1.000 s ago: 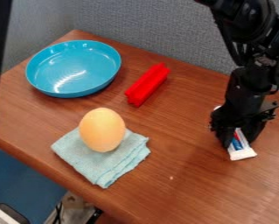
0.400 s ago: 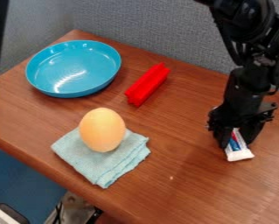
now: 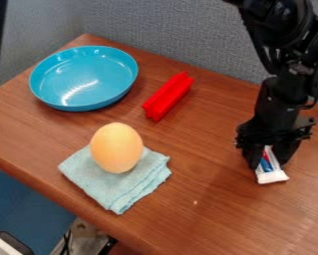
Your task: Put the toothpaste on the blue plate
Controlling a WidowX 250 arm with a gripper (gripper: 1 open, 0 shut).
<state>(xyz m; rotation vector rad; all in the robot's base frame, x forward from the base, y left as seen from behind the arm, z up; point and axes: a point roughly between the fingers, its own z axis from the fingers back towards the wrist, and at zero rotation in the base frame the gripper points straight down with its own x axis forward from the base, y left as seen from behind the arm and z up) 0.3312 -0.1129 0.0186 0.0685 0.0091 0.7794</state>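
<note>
The toothpaste [image 3: 270,170], a small white tube with red and blue print, lies on the brown table at the right. My gripper [image 3: 269,155] points straight down onto its upper end, black fingers shut on the tube. The tube's lower part sticks out below the fingers and rests on the wood. The blue plate [image 3: 83,78], a round shallow glossy dish, sits at the far left of the table with nothing in it, well away from the gripper.
A red rectangular block [image 3: 166,95] lies between plate and gripper. An orange egg-shaped object [image 3: 116,146] rests on a light teal folded cloth [image 3: 118,176] near the front edge. The table edge runs well away from the toothpaste.
</note>
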